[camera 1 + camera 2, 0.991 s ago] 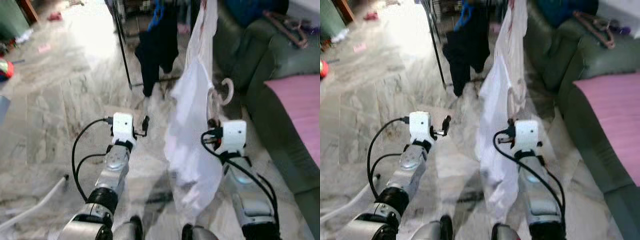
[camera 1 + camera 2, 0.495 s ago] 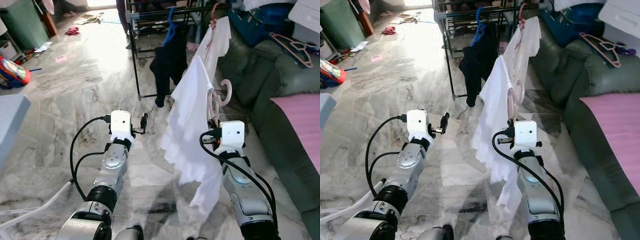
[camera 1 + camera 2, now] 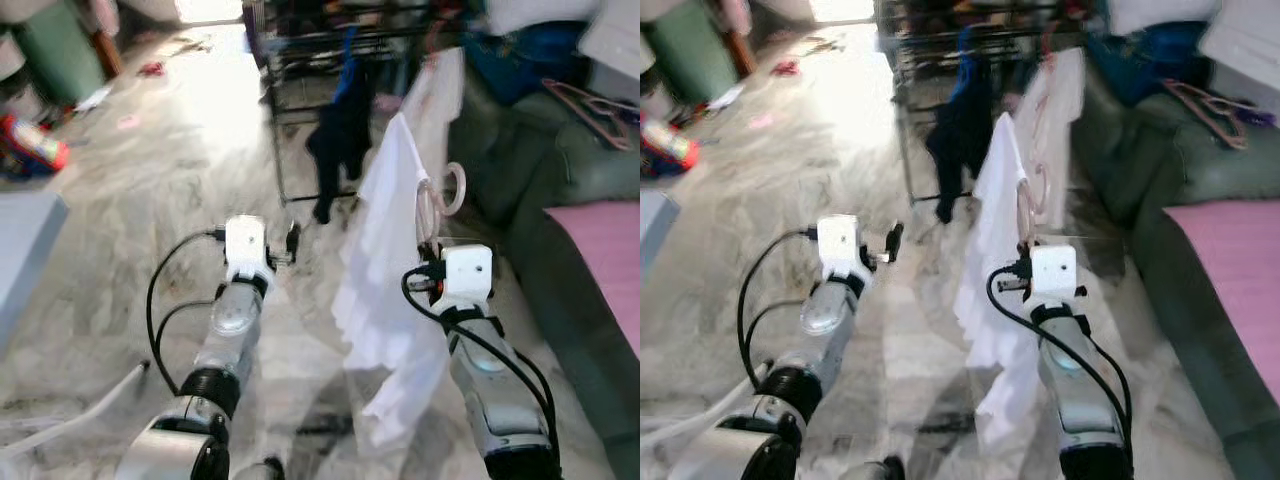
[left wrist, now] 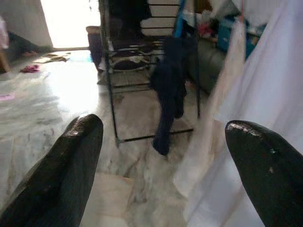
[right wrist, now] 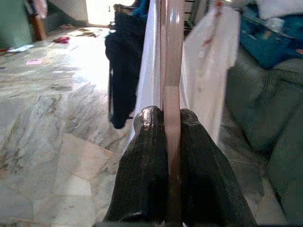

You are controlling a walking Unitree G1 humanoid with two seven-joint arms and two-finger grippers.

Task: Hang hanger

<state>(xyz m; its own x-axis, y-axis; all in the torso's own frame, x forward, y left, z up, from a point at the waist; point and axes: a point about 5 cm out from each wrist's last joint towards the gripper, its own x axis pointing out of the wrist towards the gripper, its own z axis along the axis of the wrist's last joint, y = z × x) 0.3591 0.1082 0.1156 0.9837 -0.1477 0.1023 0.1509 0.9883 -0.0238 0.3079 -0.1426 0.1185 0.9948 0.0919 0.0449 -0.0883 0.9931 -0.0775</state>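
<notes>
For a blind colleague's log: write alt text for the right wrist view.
The right end effector is shut on a pink hanger carrying a white garment. Beyond hang a dark garment and another white garment, above marble floor.

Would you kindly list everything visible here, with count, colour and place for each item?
hanger: one, pale pink, clamped in the right gripper, hook up.
white garment: one, draped on that hanger, hanging toward the floor.
drying rack: one, black metal, straight ahead.
dark garment: one, navy or black, hanging on the rack from a blue hanger.
light garment: one, whitish, hanging at the rack's right end.
sofa: one, dark green, on the right, a pink hanger lying on its back.
pink cushion: one, on the sofa seat.
floor: grey marble tiles.
left gripper: open, holding nothing.
right gripper: shut on the hanger.
</notes>
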